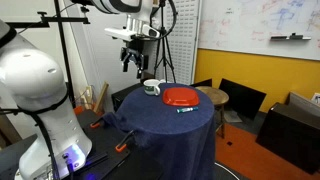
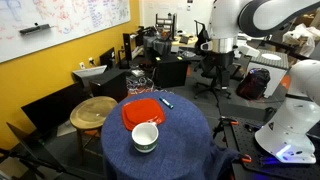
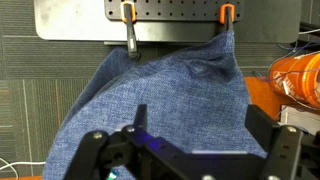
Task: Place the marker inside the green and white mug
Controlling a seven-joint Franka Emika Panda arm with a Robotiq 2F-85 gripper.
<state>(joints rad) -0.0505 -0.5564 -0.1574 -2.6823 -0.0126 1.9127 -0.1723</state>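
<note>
The marker (image 1: 185, 110) is a short white and teal pen lying on the blue-cloth table, just in front of the red plate; it also shows in an exterior view (image 2: 167, 102). The green and white mug (image 1: 151, 87) stands upright next to the plate, empty as far as its opening shows (image 2: 146, 137). My gripper (image 1: 130, 62) hangs high above the table, up and to the side of the mug, touching nothing. In the wrist view its fingers (image 3: 200, 125) are wide apart and empty over blue cloth. The mug is out of the wrist view, but a small bit of the marker shows at its bottom edge.
A flat red plate (image 1: 181, 97) (image 2: 143, 112) lies between mug and marker. The round table is draped in blue cloth (image 1: 165, 125). A wooden stool (image 2: 93, 111) and black chairs stand beyond. Orange clamps (image 3: 127, 12) and an orange-red object (image 3: 298, 80) show in the wrist view.
</note>
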